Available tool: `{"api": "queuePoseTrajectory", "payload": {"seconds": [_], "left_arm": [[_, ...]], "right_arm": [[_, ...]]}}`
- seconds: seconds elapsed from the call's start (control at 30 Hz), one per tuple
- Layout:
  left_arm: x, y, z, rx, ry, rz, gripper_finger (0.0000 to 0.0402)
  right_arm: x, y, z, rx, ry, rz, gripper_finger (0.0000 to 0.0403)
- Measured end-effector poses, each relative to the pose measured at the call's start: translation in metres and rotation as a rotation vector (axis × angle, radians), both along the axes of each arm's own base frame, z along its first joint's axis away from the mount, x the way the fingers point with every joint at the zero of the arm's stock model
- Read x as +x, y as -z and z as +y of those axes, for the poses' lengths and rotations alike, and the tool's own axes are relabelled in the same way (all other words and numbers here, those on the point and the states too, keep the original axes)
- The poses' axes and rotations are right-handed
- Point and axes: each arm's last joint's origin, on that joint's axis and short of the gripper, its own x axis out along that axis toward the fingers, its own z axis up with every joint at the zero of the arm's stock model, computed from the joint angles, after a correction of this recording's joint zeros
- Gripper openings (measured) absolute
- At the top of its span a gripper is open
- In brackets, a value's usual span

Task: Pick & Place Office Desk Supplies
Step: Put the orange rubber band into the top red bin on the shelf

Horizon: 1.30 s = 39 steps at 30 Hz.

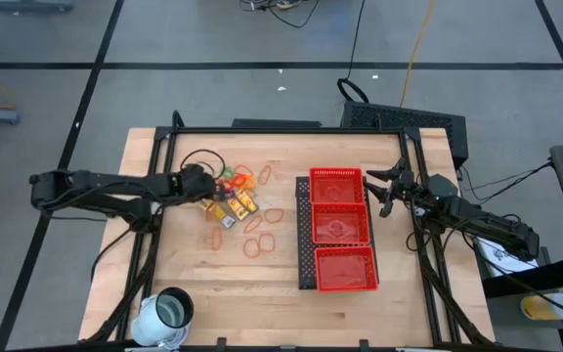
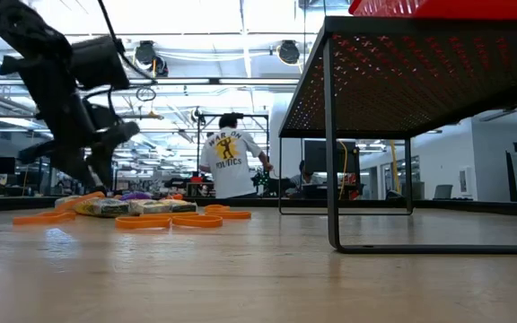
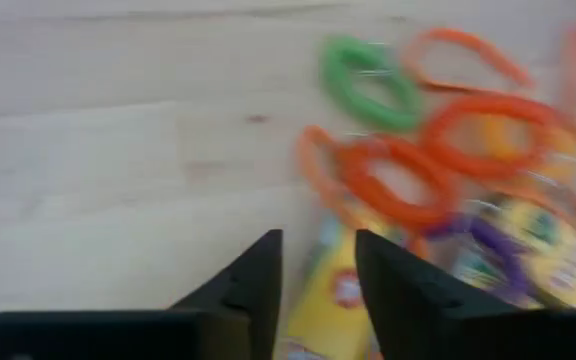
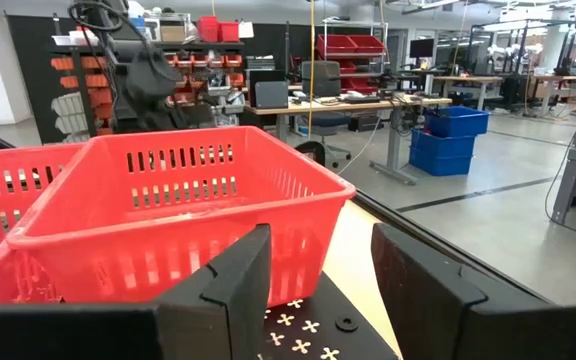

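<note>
— While the left gripper (image 1: pixel 201 184) hangs low at the edge of the pile of office desk supplies (image 1: pixel 238 203), what is seen between its fingers?

— A narrow gap is seen in the left wrist view, jaws parted a little, and nothing is gripped; a yellow packet (image 3: pixel 338 300) lies just past the fingertips, with orange rubber-band loops (image 3: pixel 396 180), a green loop (image 3: pixel 368 70) and a purple piece (image 3: pixel 488 240) behind it.

— How is the pick best made?

— One item should be singled out, probably the packet nearest the tips. The jaws would need to be set astride it and lowered squarely, since the loops overlap and a second one could be dragged up with it.

— And room for the carry?

— Bare wooden table (image 1: pixel 194 264) is left on the near side of the pile, and a strip of open wood separates the pile from the red mesh tray (image 1: pixel 338 235). The tray's raised rim must be cleared from above. A white cup (image 1: pixel 169 313) stands well apart at the front corner.

— Farther off?

— The right gripper (image 1: pixel 387 191) waits just beside the tray's far end, jaws open and empty, close enough that the drop should be kept to a nearer compartment. A person (image 2: pixel 232 161) is seen in the room beyond.
</note>
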Motion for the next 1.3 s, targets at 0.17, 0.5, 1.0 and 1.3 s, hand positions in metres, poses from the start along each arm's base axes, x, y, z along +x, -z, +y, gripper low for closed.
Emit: {"api": "queuePoseTrajectory", "payload": {"seconds": [0.17, 0.5, 1.0, 1.3], "left_arm": [[-0.002, 0.001, 0.009, -0.012, -0.068, -0.007, 0.0197], [0.001, 0.002, 0.022, -0.018, -0.067, -0.044, 0.0227], [0.009, 0.017, 0.036, -0.056, -0.052, -0.031, 0.0226], [0.007, 0.017, 0.040, -0.068, -0.069, -0.036, 0.0136]], "right_arm": [[0.000, 0.000, 0.000, 0.000, 0.001, -0.001, 0.0165], [0.000, 0.000, 0.000, -0.001, 0.001, -0.001, 0.0166], [0.000, 0.000, 0.000, -0.001, 0.001, -0.002, 0.0165], [0.000, 0.000, 0.000, -0.001, 0.000, -0.002, 0.0165]]}}
